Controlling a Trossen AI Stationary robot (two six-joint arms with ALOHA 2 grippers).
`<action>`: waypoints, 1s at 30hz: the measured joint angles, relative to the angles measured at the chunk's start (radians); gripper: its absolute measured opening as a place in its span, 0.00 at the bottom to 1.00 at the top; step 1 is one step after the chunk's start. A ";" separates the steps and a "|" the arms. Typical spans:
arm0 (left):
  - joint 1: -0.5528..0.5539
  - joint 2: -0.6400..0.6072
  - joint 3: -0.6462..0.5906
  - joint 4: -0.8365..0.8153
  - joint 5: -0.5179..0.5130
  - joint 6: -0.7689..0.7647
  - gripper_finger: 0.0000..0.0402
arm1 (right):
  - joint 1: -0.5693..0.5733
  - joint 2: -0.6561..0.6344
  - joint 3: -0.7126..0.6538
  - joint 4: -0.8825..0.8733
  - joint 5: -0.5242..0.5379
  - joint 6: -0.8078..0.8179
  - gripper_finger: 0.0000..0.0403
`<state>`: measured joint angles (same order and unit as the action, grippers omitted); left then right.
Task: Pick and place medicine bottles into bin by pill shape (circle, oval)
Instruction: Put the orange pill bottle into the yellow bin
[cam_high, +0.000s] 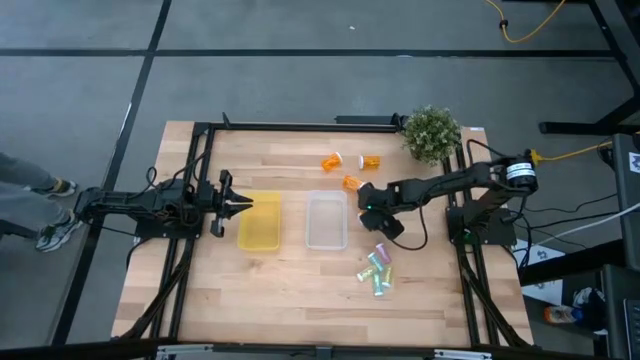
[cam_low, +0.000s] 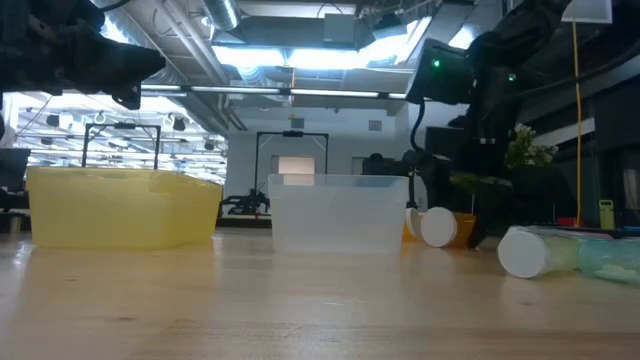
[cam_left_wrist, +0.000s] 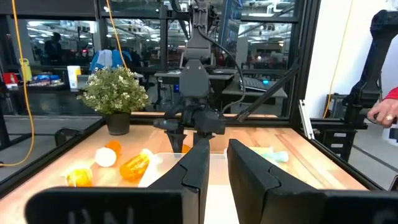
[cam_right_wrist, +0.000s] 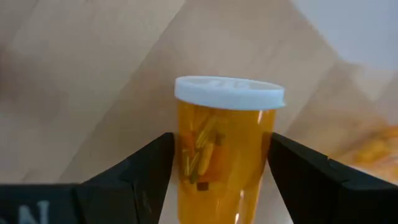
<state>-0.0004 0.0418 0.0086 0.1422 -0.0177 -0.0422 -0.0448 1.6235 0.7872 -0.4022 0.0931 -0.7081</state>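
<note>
Right gripper has its two dark fingers open around an orange bottle, a smooth see-through cylinder with a flat white cap, and there are long yellow and orange pills inside! From above, that gripper sits just right of the clear tray, where the bottle itself is hard to pick out under the arm. Two more orange bottles lie on their sides toward the far edge of the wooden table, near the potted plant. A cluster of pale green, blue and purple bottles lies nearer, right of the trays, white caps showing at table level. The clear tray shows nothing inside; the yellow tray beside it is see-through plastic too, and shows nothing inside either. Left gripper hovers at the yellow tray's left rim, fingers parted and holding nothing. Off to the side, a person's hand is cut off at the picture's edge.
</note>
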 joint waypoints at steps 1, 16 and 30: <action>0.000 0.000 0.000 0.000 0.000 0.000 0.13 | 0.000 -0.002 0.000 0.001 0.009 0.028 0.64; 0.000 0.000 0.000 0.000 0.000 0.000 0.13 | 0.000 -0.024 -0.007 -0.034 -0.057 0.482 0.47; 0.000 0.000 0.000 0.001 0.000 0.000 0.13 | 0.011 -0.036 0.163 -0.306 -0.038 0.761 0.44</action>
<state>-0.0002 0.0416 0.0086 0.1428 -0.0177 -0.0425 -0.0335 1.5875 0.9497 -0.7079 0.0551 0.0533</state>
